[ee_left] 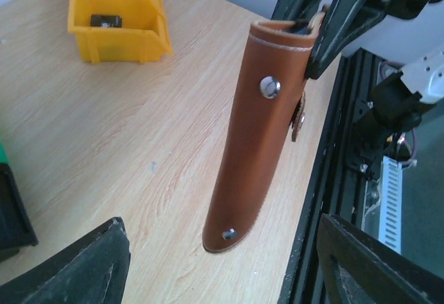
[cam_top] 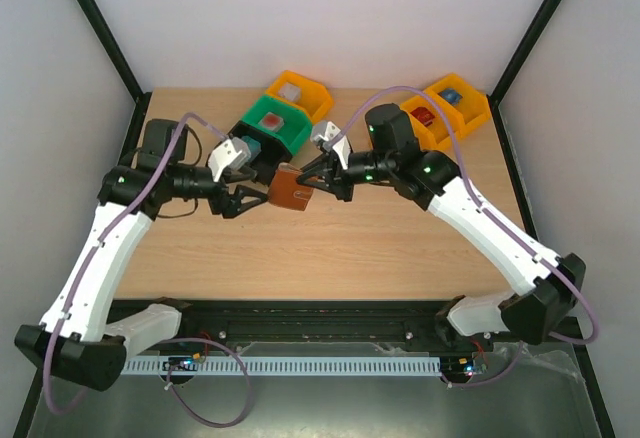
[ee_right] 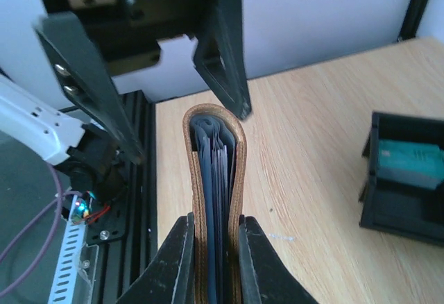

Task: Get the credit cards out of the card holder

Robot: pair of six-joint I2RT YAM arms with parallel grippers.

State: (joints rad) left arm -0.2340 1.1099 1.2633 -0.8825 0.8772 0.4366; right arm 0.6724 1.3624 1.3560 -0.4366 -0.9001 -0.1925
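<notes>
My right gripper (ee_right: 215, 255) is clamped on the card holder (ee_right: 214, 151) — brown leather folded shut, held edge-on, with blue-grey layers showing inside the fold. I cannot tell whether any of those layers is a card. The holder hangs between my two arms over the middle of the table (cam_top: 330, 248), just on the near side of the green bin (cam_top: 275, 123). My left gripper (ee_left: 222, 269) stands wide — fingers either side of the holder's free end, with a gap on each side.

a light wood surface (cam_top: 330, 253) sits inside plain white walls (cam_top: 330, 8), framed by black metal posts (cam_top: 97, 20); the light is soft and even.
</notes>
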